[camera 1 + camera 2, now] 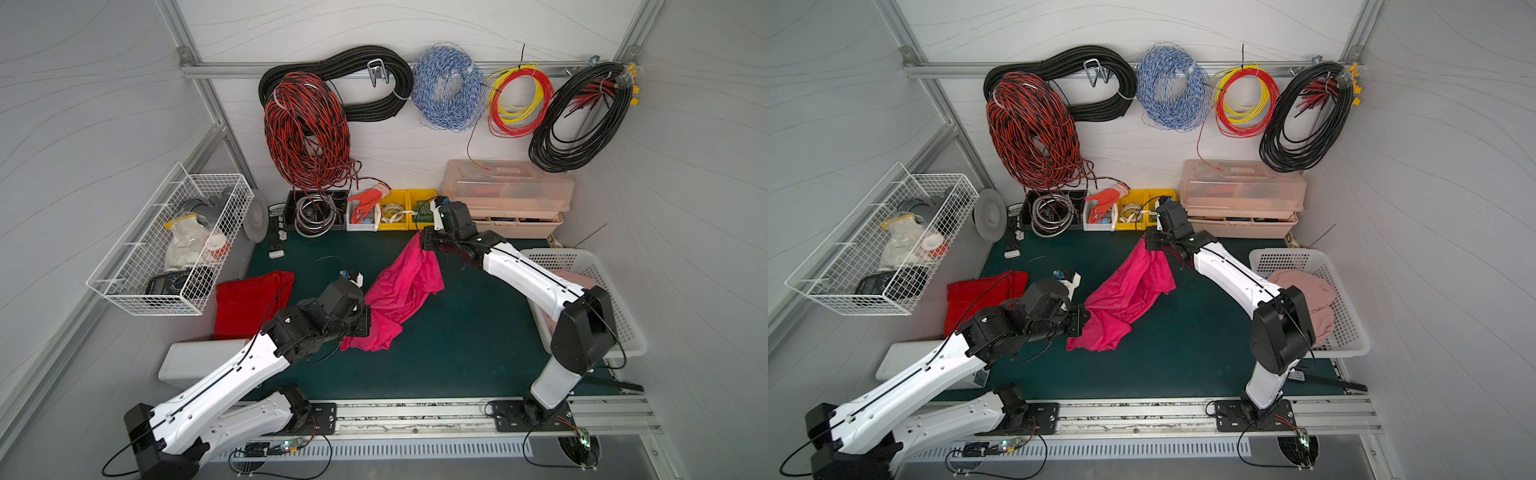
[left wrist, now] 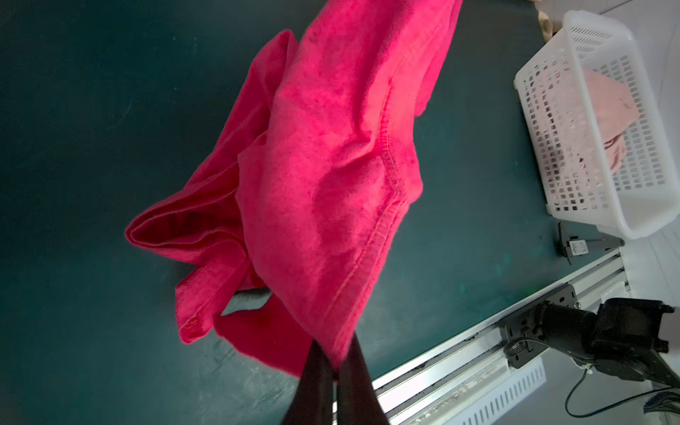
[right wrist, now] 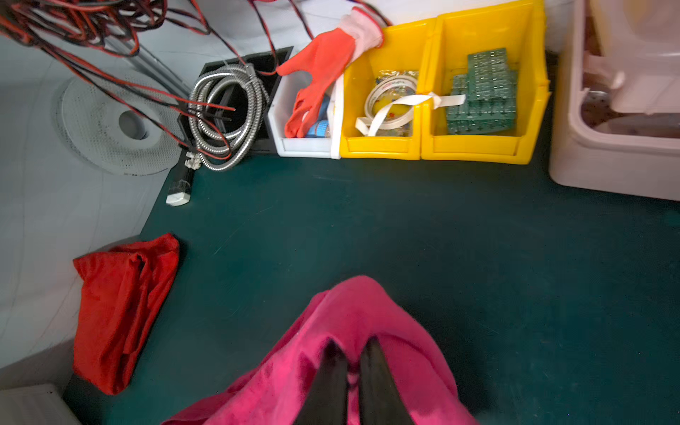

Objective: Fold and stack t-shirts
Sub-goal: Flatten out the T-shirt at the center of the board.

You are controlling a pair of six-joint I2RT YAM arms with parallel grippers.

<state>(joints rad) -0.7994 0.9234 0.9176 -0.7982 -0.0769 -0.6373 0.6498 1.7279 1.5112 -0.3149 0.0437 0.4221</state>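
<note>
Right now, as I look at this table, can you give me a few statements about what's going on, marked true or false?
1. The left gripper and the right gripper both pinch the pink t-shirt. True.
2. The red t-shirt is spread flat in the middle of the green mat. False: it lies in a compact heap at the mat's edge, beside the left arm.
3. The white basket is empty. False: a pale pink cloth lies in it.
4. An orange-red glove hangs over a white bin. True.
</note>
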